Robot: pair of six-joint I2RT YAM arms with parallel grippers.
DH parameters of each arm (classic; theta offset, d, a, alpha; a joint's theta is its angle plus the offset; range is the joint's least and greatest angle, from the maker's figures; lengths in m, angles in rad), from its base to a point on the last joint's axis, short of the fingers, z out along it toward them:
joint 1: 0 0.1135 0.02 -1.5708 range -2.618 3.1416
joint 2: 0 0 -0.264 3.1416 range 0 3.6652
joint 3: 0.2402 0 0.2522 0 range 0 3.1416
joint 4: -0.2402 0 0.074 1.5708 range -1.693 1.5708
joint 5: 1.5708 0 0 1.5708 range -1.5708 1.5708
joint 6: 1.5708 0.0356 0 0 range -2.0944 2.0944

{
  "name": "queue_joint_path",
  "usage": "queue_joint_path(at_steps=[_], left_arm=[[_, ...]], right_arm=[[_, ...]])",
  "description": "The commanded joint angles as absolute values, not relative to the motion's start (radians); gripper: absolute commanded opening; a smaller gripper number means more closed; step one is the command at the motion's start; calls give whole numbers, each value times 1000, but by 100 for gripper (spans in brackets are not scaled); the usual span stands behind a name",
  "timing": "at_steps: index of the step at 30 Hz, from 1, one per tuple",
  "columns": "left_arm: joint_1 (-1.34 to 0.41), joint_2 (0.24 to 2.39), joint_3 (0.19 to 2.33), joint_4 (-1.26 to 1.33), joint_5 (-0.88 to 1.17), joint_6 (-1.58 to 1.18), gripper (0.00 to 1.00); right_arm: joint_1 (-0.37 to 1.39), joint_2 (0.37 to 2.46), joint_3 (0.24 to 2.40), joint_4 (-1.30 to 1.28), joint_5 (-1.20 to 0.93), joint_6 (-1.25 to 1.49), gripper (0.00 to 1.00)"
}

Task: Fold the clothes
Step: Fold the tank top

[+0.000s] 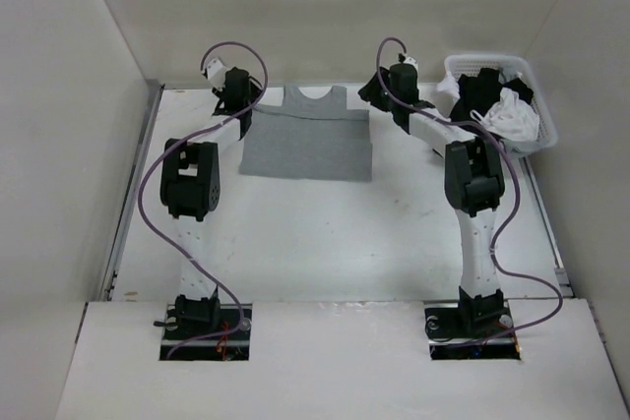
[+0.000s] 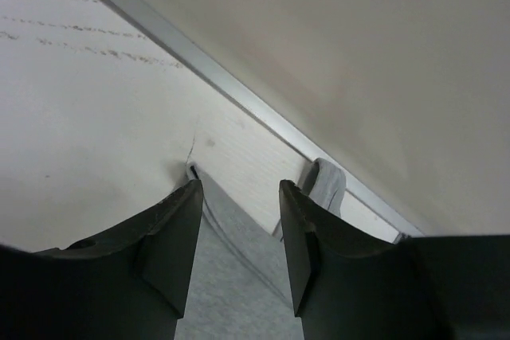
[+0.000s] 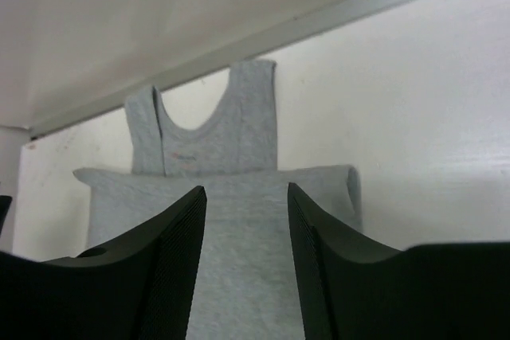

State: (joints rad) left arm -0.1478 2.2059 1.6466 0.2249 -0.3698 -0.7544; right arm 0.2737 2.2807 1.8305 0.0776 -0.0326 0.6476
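The clothes point(image 1: 307, 140), a light grey tank top, lie flat at the back of the table, with the lower part folded up over the body and the straps pointing to the far wall. My left gripper point(image 1: 243, 105) hovers at the top's left far corner. In the left wrist view it point(image 2: 239, 185) is open, with grey fabric point(image 2: 231, 276) below and nothing between the fingers. My right gripper point(image 1: 372, 90) is at the right far corner. The right wrist view shows it point(image 3: 243, 190) open and empty above the folded layer point(image 3: 239, 236).
A white basket point(image 1: 539, 115) stands at the back right and holds black garments point(image 1: 482, 90) and a white garment point(image 1: 514, 120). A metal rail point(image 2: 239, 93) runs along the far wall. White walls close in the table on the left, back and right.
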Motion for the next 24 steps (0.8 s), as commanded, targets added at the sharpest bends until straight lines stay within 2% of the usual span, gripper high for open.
queue_joint_path(at_steps=[1,3,4,6,8,10,14,19,24], left_arm=[[-128,2022,1512,284,-342,-753,43],[-146,1884,1299,326,-351,-756,43],[-159,1815,1181,365,-357,-771,43],[-185,1706,960,435,-365,-814,40],[-189,1632,795,466,-350,-854,37],[-177,1574,668,474,-309,-909,33],[-114,1542,529,509,-168,-1000,33],[-62,1630,473,610,-58,-1067,39],[-38,1693,449,738,-20,-1135,42]], right_arm=[[300,2185,1791,100,-8,640,51],[330,2087,1639,132,26,634,50],[349,2038,1553,164,37,638,45],[386,1949,1401,222,43,649,27],[418,1875,1281,242,51,664,6],[433,1815,1185,249,54,686,0],[442,1694,999,276,63,744,3],[447,1591,787,356,80,781,21],[447,1621,672,452,40,825,37]])
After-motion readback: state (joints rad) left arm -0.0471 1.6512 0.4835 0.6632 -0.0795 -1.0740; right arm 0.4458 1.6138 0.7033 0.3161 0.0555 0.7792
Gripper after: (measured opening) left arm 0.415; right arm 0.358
